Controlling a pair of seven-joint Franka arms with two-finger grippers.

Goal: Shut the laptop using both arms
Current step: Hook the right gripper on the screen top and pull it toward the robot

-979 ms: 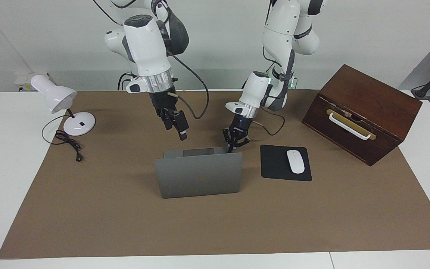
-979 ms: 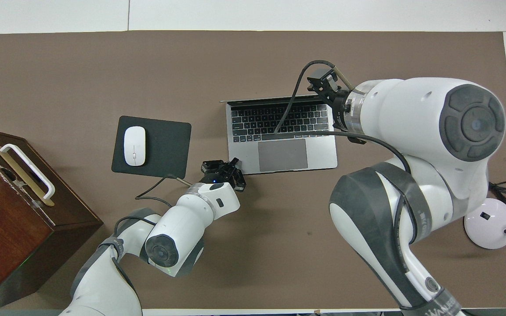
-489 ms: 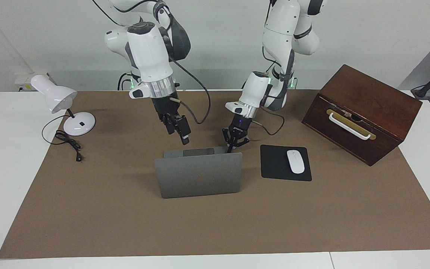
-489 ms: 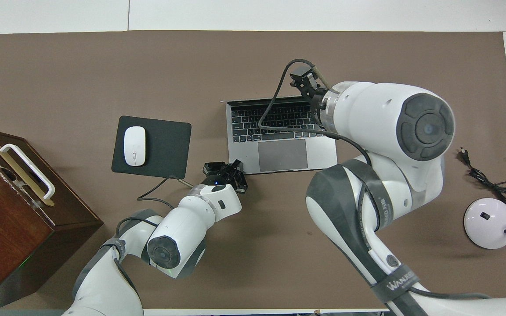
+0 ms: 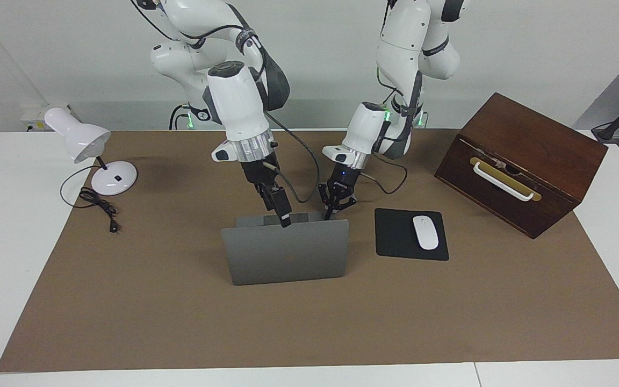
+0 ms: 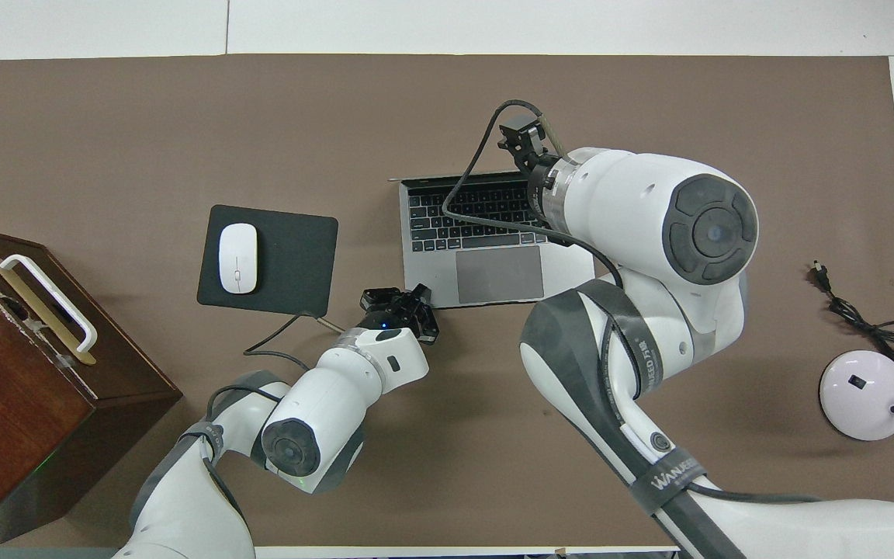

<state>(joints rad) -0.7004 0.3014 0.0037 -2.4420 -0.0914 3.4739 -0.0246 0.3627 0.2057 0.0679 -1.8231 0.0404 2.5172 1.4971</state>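
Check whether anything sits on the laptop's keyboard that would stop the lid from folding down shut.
Partly. The keyboard deck of the laptop is bare, but the left gripper, shut, is down at the deck's near corner, toward the mouse pad. The right gripper is at the lid's top edge.

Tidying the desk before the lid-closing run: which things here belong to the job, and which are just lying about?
In the job:
laptop
left gripper
right gripper

Lying about:
mouse
mouse pad
lamp
wooden box
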